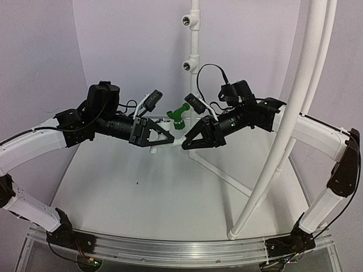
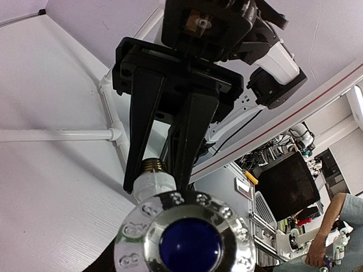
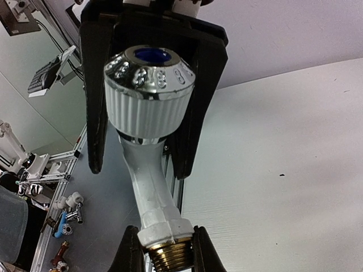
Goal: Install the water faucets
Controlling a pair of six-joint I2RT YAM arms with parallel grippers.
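The white faucet (image 3: 148, 187), with a ribbed chrome knob and blue cap (image 2: 190, 242), hangs in the air between both arms above the table's middle (image 1: 176, 136). My right gripper (image 3: 168, 255) is shut on its hex collar just above the brass thread (image 2: 152, 166). My left gripper (image 1: 168, 137) has its black fingers (image 3: 94, 119) pressed against both sides of the knob. The green faucet (image 1: 180, 110) sits just behind the two grippers, near the foot of the upright pipe; what it rests on is hidden.
An upright white pipe (image 1: 194, 39) at the back carries two tee outlets (image 1: 187, 21) (image 1: 187, 66). Its base pipes (image 1: 224, 175) run across the table. Two long curved white pipes (image 1: 283, 136) rise on the right. An aluminium rail (image 1: 170, 249) lines the near edge.
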